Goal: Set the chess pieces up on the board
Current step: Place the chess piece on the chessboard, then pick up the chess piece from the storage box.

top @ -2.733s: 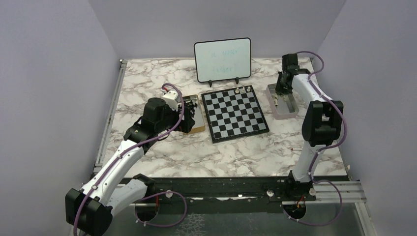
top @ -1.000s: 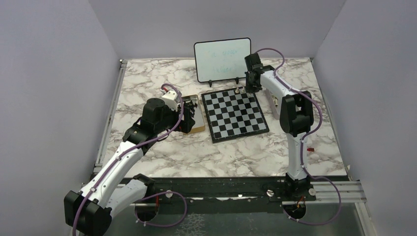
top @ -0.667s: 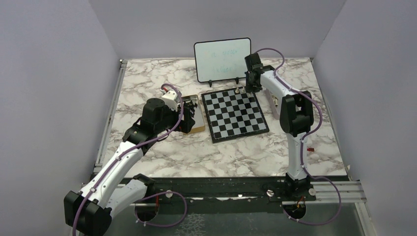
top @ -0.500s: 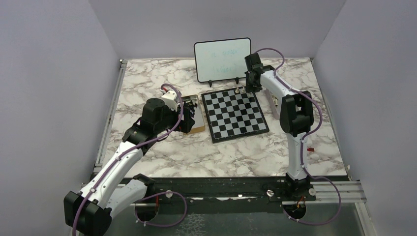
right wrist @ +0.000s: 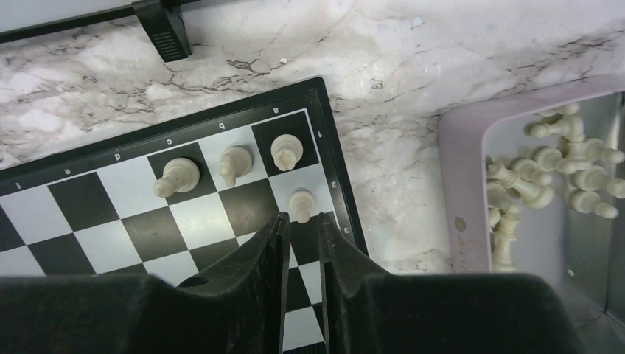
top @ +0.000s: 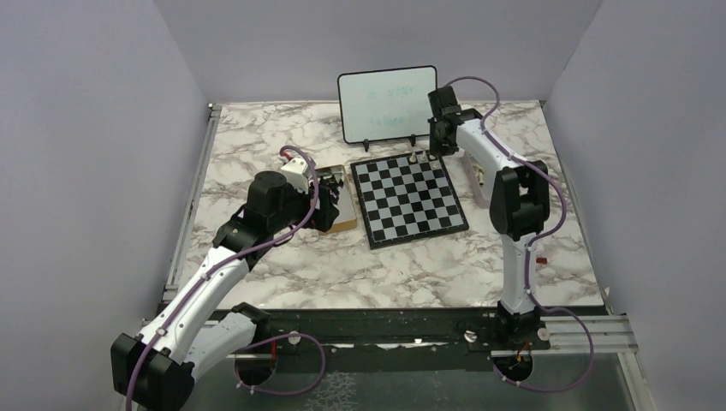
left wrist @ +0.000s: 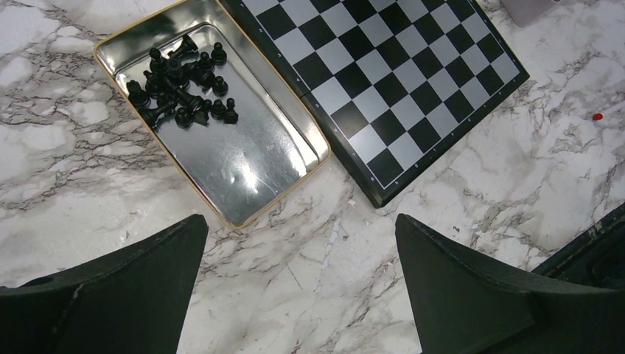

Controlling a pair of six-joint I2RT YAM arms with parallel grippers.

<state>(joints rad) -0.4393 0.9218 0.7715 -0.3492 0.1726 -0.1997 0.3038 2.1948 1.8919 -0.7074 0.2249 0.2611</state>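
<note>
The right gripper's [right wrist: 302,220] jaws stand slightly parted and empty. A pale pawn [right wrist: 301,204] stands upright just past their tips at the board's [right wrist: 88,221] edge, fronting three back-row pieces [right wrist: 236,164] as the opening layout asks. The left gripper [left wrist: 298,236] gapes wide and empty near the tin [left wrist: 243,162] of black pieces [left wrist: 180,88], seemingly awaiting its turn.

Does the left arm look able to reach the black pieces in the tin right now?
Probably yes: the left gripper hangs open above the tin, the black pieces lie uncovered at its far end, and nothing stands between.
</note>
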